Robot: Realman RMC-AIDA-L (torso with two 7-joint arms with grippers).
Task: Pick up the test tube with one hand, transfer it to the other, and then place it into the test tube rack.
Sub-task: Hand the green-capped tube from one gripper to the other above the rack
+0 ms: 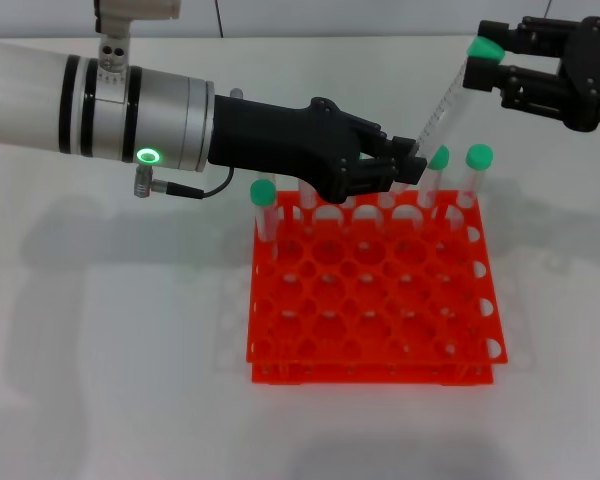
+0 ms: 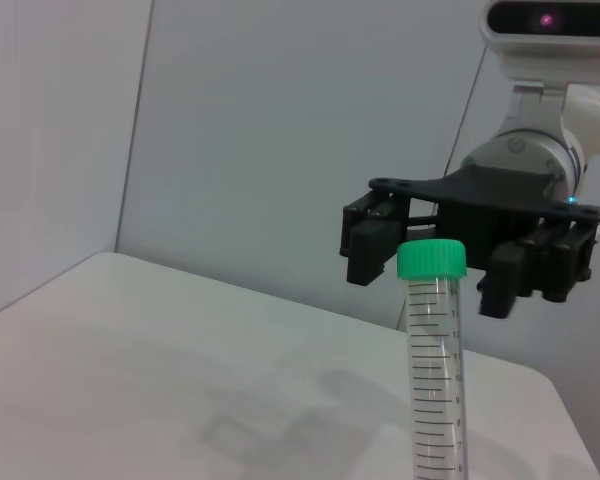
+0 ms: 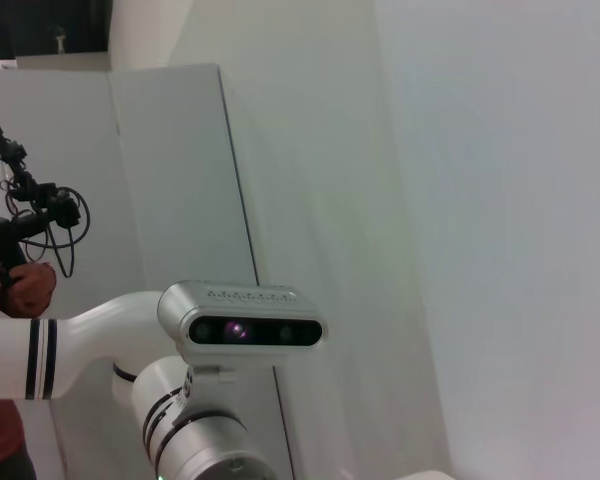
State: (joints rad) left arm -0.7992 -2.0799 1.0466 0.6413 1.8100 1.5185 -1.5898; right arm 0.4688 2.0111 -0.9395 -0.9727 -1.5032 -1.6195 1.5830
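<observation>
My left gripper [image 1: 405, 162] reaches across from the left, above the back row of the orange-red test tube rack [image 1: 370, 305]. It is shut on the lower end of a clear test tube [image 1: 442, 105], which tilts up and to the right. The tube's green cap [image 1: 483, 48] sits at the fingertips of my right gripper [image 1: 497, 62] at the upper right. In the left wrist view the right gripper [image 2: 436, 276] is open, with a finger [image 2: 372, 250] on each side of the capped tube [image 2: 432, 330]; I cannot tell if they touch it.
Other green-capped tubes stand in the rack's back row, at the left [image 1: 264, 195] and at the right [image 1: 437, 160] [image 1: 478, 158]; more are partly hidden behind my left gripper. The rack stands on a white table [image 1: 100, 380]. The right wrist view shows a wall, the left arm's wrist camera [image 3: 242, 330] and, at the left edge, a person in red.
</observation>
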